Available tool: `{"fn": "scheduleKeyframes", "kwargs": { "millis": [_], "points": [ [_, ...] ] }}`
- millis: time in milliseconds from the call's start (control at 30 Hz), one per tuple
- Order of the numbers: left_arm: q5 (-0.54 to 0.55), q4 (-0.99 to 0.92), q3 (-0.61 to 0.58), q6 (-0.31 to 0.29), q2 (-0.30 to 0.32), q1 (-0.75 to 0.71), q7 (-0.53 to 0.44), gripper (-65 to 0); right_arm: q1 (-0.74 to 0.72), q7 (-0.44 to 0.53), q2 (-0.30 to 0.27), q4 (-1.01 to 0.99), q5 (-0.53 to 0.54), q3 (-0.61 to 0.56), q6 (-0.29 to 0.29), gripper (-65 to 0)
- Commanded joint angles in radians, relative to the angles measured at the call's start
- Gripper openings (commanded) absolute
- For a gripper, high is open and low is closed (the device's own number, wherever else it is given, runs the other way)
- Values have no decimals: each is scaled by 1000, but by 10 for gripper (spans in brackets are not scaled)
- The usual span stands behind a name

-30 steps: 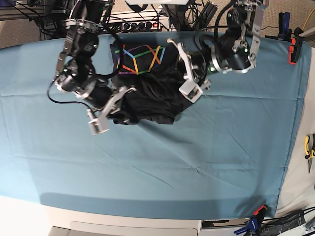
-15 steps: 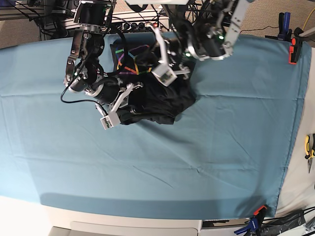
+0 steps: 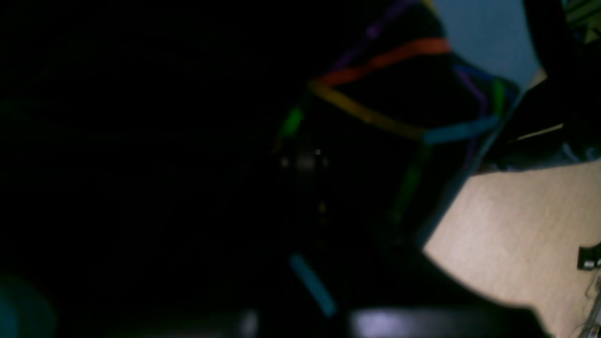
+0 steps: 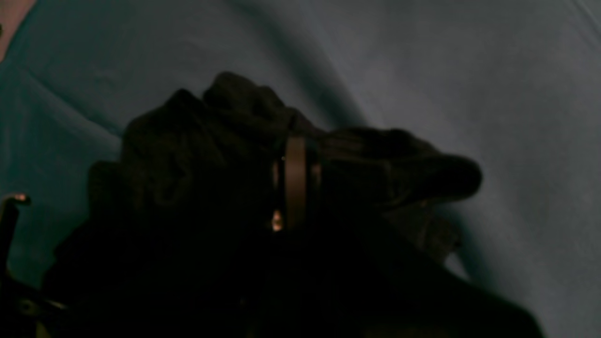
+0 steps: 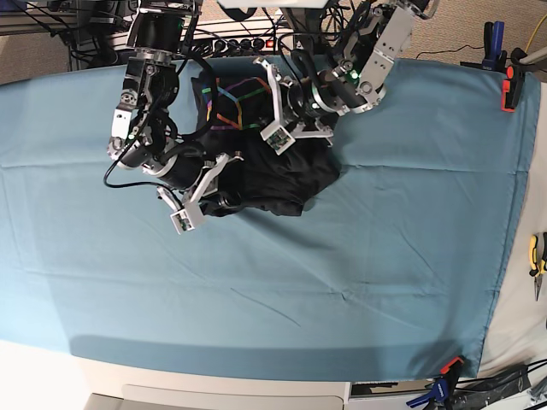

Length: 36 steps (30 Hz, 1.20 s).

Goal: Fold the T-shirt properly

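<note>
The black T-shirt (image 5: 273, 175) lies crumpled at the back of the teal table cloth (image 5: 342, 265), its rainbow line print (image 5: 232, 101) facing up at the far left. My left gripper (image 5: 261, 109) hovers over the shirt beside the print, shut, with dark fabric at it. The left wrist view is almost black; the print, the cloth and the pale floor at the right show clearly. My right gripper (image 5: 220, 198) is shut on the shirt's near left edge. In the right wrist view a bunch of shirt fabric (image 4: 197, 155) is pinched in that gripper (image 4: 296, 188), above the cloth (image 4: 469, 70).
Cables and a power strip (image 5: 244, 43) run along the table's back edge. A red clamp (image 5: 510, 85) holds the cloth at the right, a blue one (image 5: 444, 376) at the front right corner. Pliers (image 5: 538, 260) lie off the cloth's right edge. Wooden floor (image 3: 516, 225) lies beyond the table.
My left gripper has swung from the shirt's right edge leftward and toward the back, ending beside the print. The right arm shifted slightly, keeping its grip on the near left edge.
</note>
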State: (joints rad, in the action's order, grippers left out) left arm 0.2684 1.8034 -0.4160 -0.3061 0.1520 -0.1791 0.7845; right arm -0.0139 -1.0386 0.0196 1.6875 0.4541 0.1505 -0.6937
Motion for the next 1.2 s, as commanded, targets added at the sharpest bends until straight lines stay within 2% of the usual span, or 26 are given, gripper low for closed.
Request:
{"fn": "scheduleKeyframes", "kwargs": {
  "millis": [0, 200, 467, 700, 867, 967, 1100, 1167],
  "points": [
    [-9, 16, 0, 2, 1, 8, 1, -650, -16, 34, -8, 18, 10, 2, -4, -650],
    [-50, 16, 0, 80, 32, 7, 44, -650, -17, 84, -49, 18, -92, 2, 40, -650],
    [-75, 16, -1, 116, 31, 7, 147, -650, -54, 179, -92, -49, -256, 2, 134, -650],
    [-90, 93, 0, 97, 33, 8, 243, -650, -173, 178, -157, -170, -253, 2, 143, -650],
    [-101, 203, 0, 156, 89, -7, 243, -650, -221, 144, -185, -170, -230, 2, 145, -650],
    [-114, 210, 0, 157, 113, -38, 246, -650, -220, 144, -195, -170, -227, 2, 145, -650],
    [-226, 210, 0, 159, 129, -86, 248, -650, -219, 141, -209, -170, -227, 2, 145, -650],
    [-307, 210, 0, 197, 137, -99, 248, -650, -219, 140, -220, -169, -227, 2, 145, -650]
  ]
}}
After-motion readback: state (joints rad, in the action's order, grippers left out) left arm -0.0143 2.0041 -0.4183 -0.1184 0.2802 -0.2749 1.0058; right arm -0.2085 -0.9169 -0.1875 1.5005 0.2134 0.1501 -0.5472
